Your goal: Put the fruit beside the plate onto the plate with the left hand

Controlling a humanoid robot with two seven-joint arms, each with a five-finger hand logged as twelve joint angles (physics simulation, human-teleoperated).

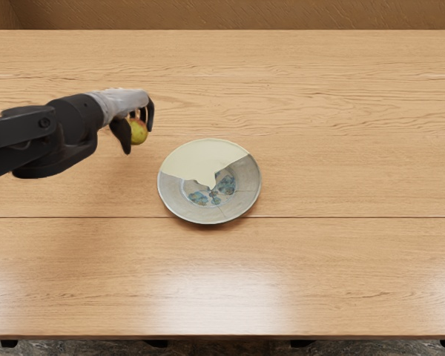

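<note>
A small yellow-green fruit with a red blush [138,131] sits left of the plate, inside the fingers of my left hand [133,122]. The arm comes in from the left edge, dark with a grey hand. The dark fingers curl down around the fruit on both sides. The round plate [246,194], grey with a cream patch and a blue pattern in its middle, lies on the wooden table a short way to the right of the hand and slightly nearer. Nothing lies on the plate. Whether the fruit rests on the table or hangs just above it is unclear.
The wooden table [319,274] stretches wide on all sides, with its front edge at the bottom of the view and a wall at the back. No other objects show.
</note>
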